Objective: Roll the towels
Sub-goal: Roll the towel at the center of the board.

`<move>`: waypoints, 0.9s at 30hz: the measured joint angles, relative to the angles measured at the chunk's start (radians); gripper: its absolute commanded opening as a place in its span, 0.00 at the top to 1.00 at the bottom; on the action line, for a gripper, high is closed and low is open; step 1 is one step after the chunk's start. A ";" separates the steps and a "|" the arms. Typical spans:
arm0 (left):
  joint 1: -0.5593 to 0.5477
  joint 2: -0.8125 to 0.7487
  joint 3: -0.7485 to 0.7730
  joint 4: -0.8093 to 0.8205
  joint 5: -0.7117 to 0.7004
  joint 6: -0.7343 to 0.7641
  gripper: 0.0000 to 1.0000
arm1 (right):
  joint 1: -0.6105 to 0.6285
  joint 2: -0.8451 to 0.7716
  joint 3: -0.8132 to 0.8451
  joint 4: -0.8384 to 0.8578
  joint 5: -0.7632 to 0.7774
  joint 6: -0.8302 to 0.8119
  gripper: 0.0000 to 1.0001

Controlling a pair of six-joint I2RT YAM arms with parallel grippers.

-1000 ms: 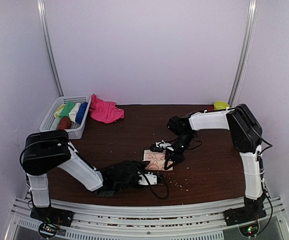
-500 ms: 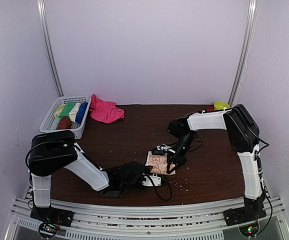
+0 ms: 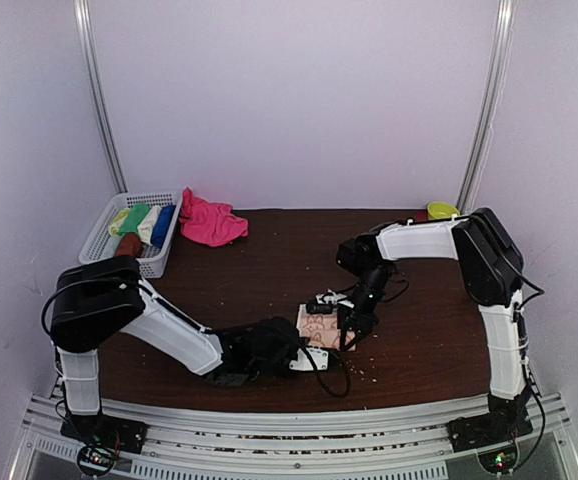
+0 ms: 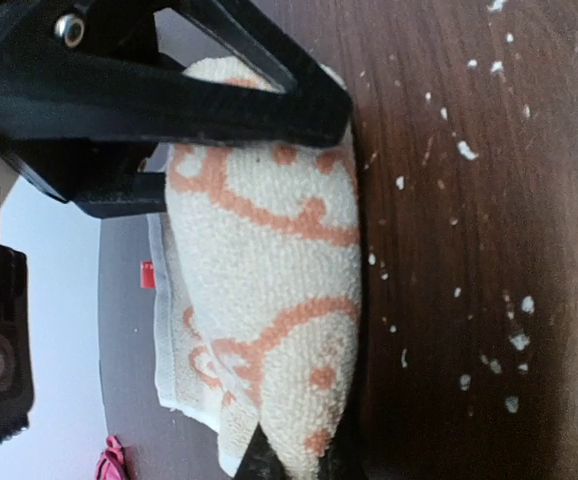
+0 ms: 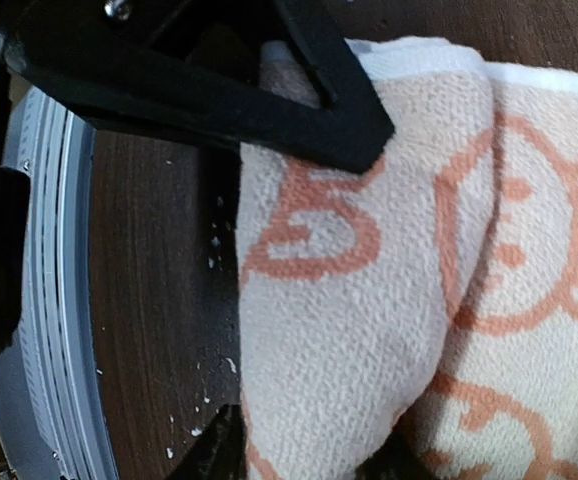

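While both arms are reaching toward the front middle of the table (image 3: pixel 259 265), the peach-orange towel (image 3: pixel 319 326) is lying there between them, and it is already partly rolled. The left gripper (image 3: pixel 305 357) is coming in low from the left side and is pinching the thick rolled part of this towel (image 4: pixel 269 260); in the left wrist view its two black fingers (image 4: pixel 239 95) are pressing on the cloth from both sides. The right gripper (image 3: pixel 348 331) is pointing down at the right edge of the towel. In its own view the fingers (image 5: pixel 299 95) are standing on either side of a fold of the towel (image 5: pixel 349 300), but I cannot tell if they are squeezing it or only surrounding it. Small white crumbs (image 4: pixel 464 150) are lying on the dark wood. The hot pink towel (image 3: pixel 209 222) is lying crumpled at the far left, just beside the white basket (image 3: pixel 97 245), which is holding several rolled towels (image 3: pixel 141 222).
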 measured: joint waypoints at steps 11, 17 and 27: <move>0.001 -0.032 0.074 -0.196 0.126 -0.223 1.00 | -0.031 -0.240 -0.196 0.163 0.173 -0.002 0.29; 0.022 -0.033 0.128 -0.287 0.220 -0.309 1.00 | -0.053 -0.467 -0.405 0.383 0.225 -0.037 0.06; 0.059 -0.008 0.272 -0.506 0.346 -0.432 1.00 | -0.058 -0.811 -0.853 0.766 0.340 -0.253 0.00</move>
